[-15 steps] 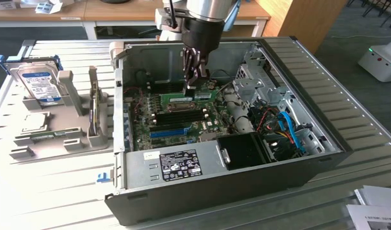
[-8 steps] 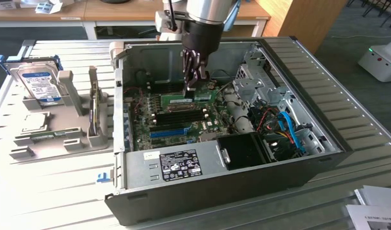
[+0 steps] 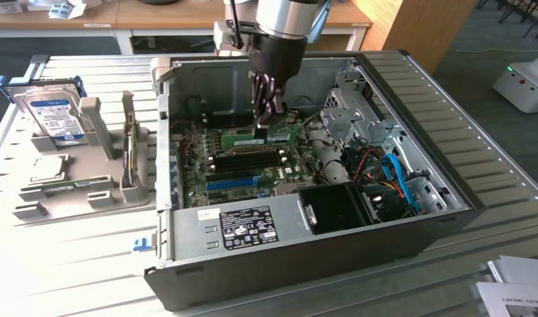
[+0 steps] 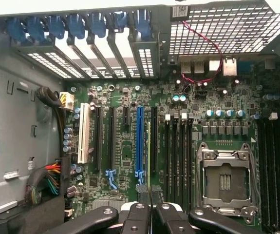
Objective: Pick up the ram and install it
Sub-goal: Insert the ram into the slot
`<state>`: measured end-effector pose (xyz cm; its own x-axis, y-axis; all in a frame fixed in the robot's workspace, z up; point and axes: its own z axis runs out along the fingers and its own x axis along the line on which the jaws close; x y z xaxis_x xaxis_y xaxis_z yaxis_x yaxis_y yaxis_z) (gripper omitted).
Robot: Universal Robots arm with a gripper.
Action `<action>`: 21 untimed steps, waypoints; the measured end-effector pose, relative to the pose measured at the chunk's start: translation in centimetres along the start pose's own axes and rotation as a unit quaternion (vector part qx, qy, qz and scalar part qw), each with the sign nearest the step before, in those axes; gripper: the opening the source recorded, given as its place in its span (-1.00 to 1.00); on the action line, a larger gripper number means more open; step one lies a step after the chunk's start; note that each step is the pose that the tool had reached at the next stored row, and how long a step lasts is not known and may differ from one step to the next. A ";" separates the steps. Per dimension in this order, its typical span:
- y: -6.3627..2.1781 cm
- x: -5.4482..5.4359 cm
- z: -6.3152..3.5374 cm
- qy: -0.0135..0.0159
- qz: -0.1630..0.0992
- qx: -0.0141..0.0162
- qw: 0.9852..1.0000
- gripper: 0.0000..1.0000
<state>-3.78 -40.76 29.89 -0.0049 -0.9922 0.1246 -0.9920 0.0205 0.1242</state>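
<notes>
The ram (image 3: pixel 247 140) is a thin green stick held level inside the open computer case (image 3: pixel 410 218), just over the motherboard (image 3: pixel 198 188). My gripper (image 3: pixel 267 125) reaches down from above and is shut on the stick's upper edge. In the wrist view the ram (image 4: pixel 148 146) shows edge-on as a thin yellow-green line. It runs out from between my gripper's (image 4: pixel 148 194) black fingertips (image 4: pixel 141 196). The stick lies between the long blue slot (image 4: pixel 139 141) and a black slot (image 4: pixel 154 141). Whether it touches a slot I cannot tell.
The empty processor socket (image 4: pixel 226 179) sits beside several black memory slots (image 4: pixel 178 156). Red and blue cables (image 3: pixel 394 173) and a black fan shroud (image 3: pixel 339 206) fill one side of the case. A grey tray (image 3: pixel 39 208) at the exterior view's left holds a hard drive (image 3: pixel 54 113).
</notes>
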 end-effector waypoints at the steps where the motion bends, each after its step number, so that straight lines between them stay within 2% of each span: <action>1: -0.01 0.0 0.08 0.000 0.000 0.000 1.000 -0.76; 21: -0.20 -0.2 1.59 0.000 0.001 0.004 1.000 -0.76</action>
<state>-3.78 -40.76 28.28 -0.0059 -0.9922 0.1249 -0.9930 0.0206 0.1164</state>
